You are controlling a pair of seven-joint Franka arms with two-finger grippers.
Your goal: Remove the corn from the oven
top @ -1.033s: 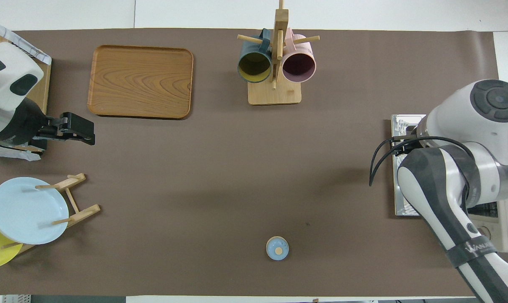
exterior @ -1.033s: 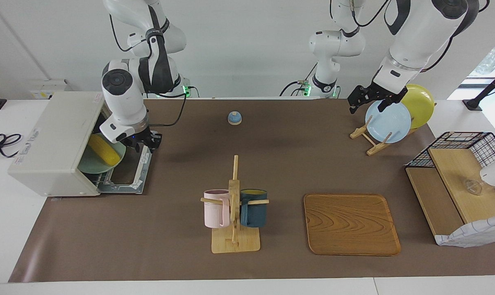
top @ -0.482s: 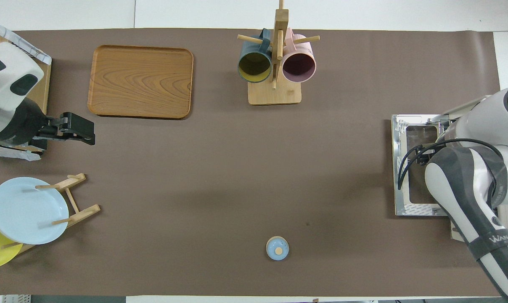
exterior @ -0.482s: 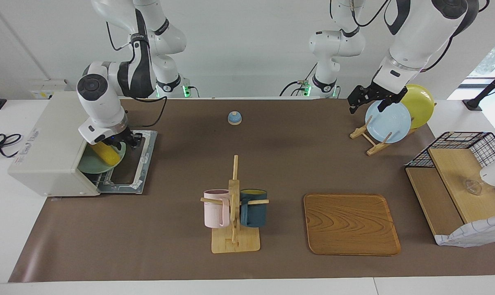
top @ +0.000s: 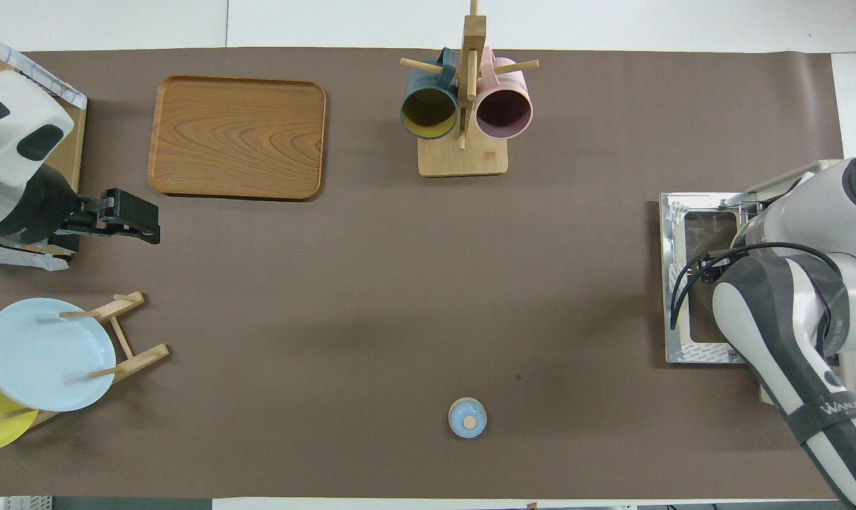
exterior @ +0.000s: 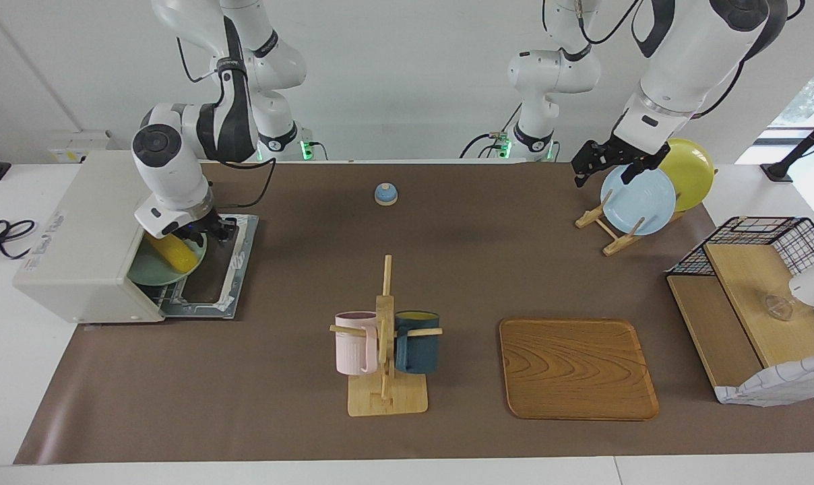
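The off-white oven [exterior: 77,229] stands at the right arm's end of the table, its door [exterior: 213,286] folded down flat. The yellow corn [exterior: 175,254] lies on a green plate [exterior: 151,273] on the wire rack in the oven's mouth. My right gripper [exterior: 203,234] is at the plate's rim, on the door side of the corn. In the overhead view my right arm [top: 789,304] covers the oven's mouth and hides the corn; the door [top: 672,283] shows. My left gripper [exterior: 602,172] waits, open and empty, over the plate rack; it also shows in the overhead view [top: 141,225].
A wooden mug rack [exterior: 385,350] with a pink and a dark blue mug stands mid-table, a wooden tray [exterior: 577,369] beside it. A plate rack [exterior: 612,232] holds a light blue and a yellow plate. A small blue knob [exterior: 385,194] sits near the robots. A wire shelf [exterior: 750,303] stands at the left arm's end.
My right gripper has moved from above the open door to the plate's rim. The corn and the plate have hardly shifted. The left arm has not moved.
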